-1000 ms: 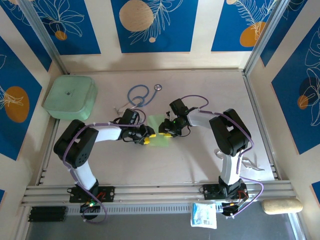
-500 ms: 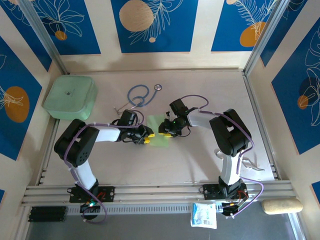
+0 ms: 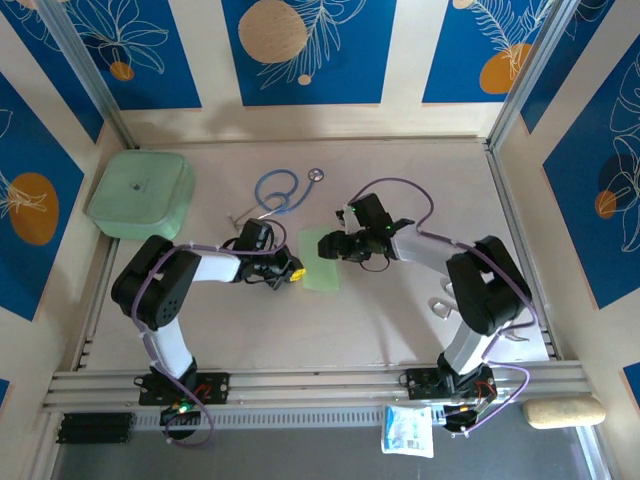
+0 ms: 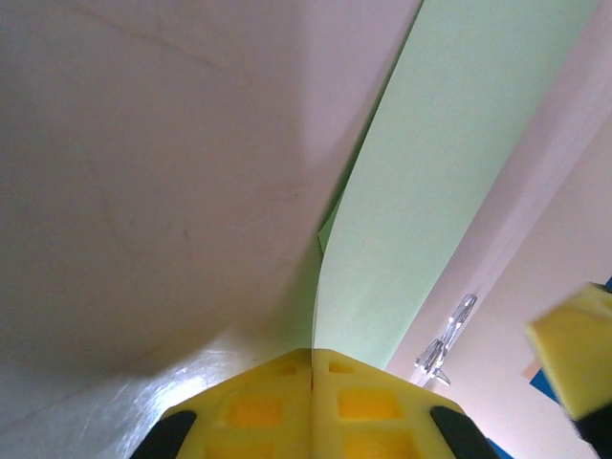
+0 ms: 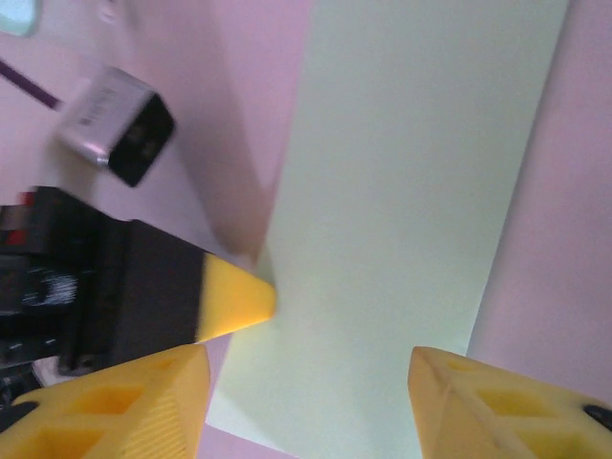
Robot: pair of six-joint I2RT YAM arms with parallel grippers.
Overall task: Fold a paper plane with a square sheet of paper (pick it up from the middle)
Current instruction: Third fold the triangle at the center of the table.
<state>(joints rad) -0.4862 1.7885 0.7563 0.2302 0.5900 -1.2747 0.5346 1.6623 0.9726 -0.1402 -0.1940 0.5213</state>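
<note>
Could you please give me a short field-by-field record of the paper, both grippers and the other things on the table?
paper: square sheet of paper, pale green, lying on the table between the two grippers
left gripper: shut on the sheet's left edge
right gripper: open, fingers spread above the sheet
stethoscope: blue, behind the sheet, apart from it
mint-green box: far left corner, untouched

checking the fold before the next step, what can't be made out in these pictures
1. Top view: the square sheet of paper is too small to show creases; the left gripper and right gripper cover parts of its edges.
2. Left wrist view: the shut fingers hide whether paper is caught between them.
3. Right wrist view: the paper's far end is cut off by the top edge.
</note>
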